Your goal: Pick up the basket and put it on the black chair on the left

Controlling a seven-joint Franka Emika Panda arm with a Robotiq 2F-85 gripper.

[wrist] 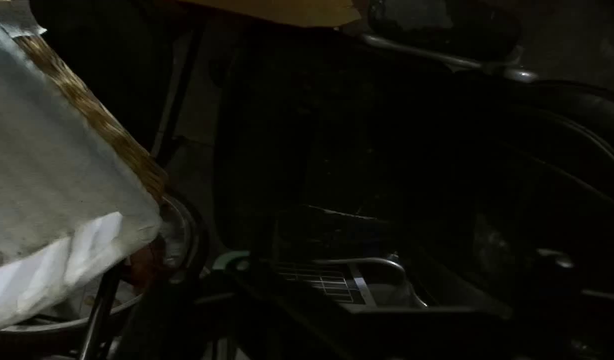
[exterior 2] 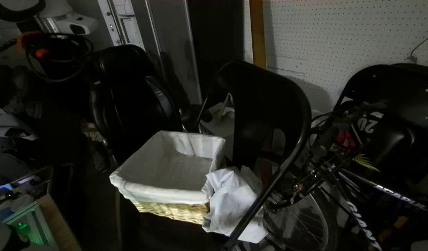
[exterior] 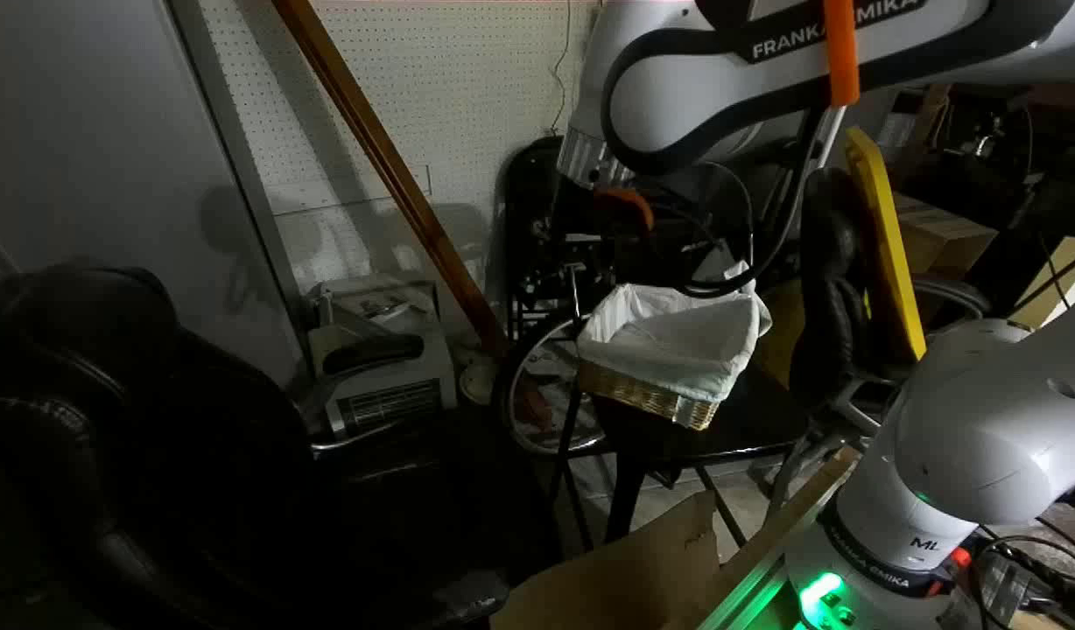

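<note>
Wrist view: the basket (wrist: 57,170) fills the left side, cut off at the edge, its pale liner (wrist: 72,200) turned over a strip of wicker. To its right spreads the black leather chair (wrist: 337,145), so dim that little beyond some creases and metal trim comes through. Lower down, a grille (wrist: 327,285) catches some light. The jaws are lost in shadow (most of this view is murky), and whether they stand wide or narrow I cannot tell.

In an exterior view the basket (exterior: 651,385) sits on the seat of a slim black chair (exterior: 756,420). The arm (exterior: 704,101) reaches in from the right above it, and a dark cable (exterior: 721,287) crosses the basket's rim as seen from here. The black leather chair (exterior: 240,437) takes up the left side. Around the arm's end it is too dark to make out the jaws.

In an exterior view, too, the basket (exterior 2: 175,174) stands open side up, with a white cloth (exterior 2: 231,202) bunched at one corner. The slim black chair's backrest (exterior 2: 266,101) rises beside it; the black leather chair (exterior 2: 137,104) is behind. The arm (exterior 2: 57,8) ends at upper left, well apart from the basket in this view, the jaws again too dim to read.
</note>
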